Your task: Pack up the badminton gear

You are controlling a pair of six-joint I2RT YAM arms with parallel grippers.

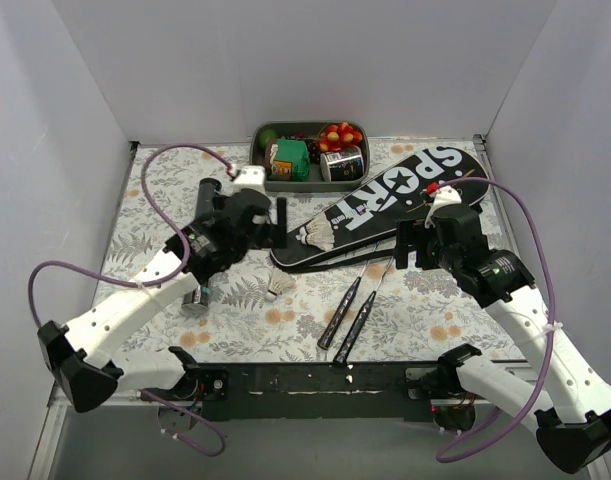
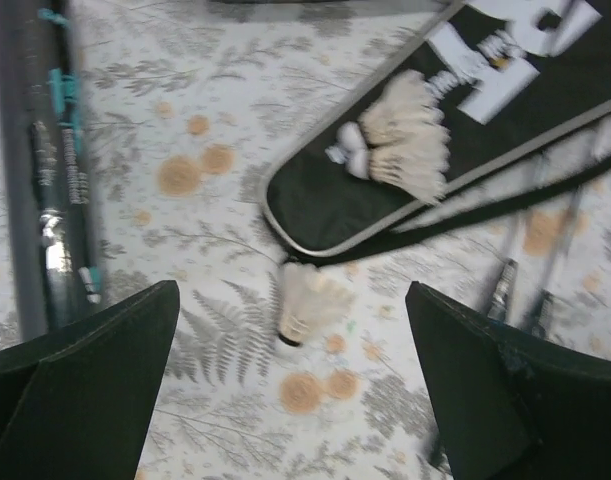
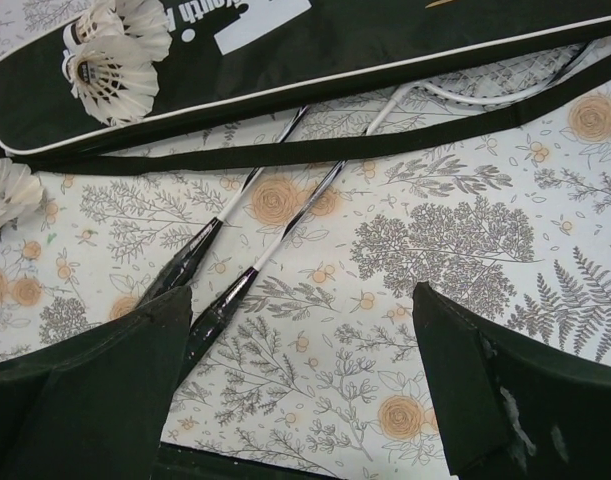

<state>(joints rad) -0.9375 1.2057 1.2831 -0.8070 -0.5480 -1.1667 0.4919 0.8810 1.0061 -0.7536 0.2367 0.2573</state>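
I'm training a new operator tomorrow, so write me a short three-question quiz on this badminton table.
1. True or false: the racket handles lie on top of the SPORT cover.
2. How many shuttlecocks lie on that cover?
3. The toy-food tray sits: A) beyond the cover; B) beside the handles; C) on the cover.
Key: 1 false, they lie in front of it; 2 two; 3 A.

Top view: bright, even, diffuse light; sharp; soft shadows on the floral tablecloth (image 1: pixel 235 330). Left wrist view: blurred throughout, shuttlecocks (image 2: pixel 410 135) smeared. Right wrist view: sharp on rackets (image 3: pixel 185 265), near fingers (image 3: pixel 85 400) dark, unfocused.
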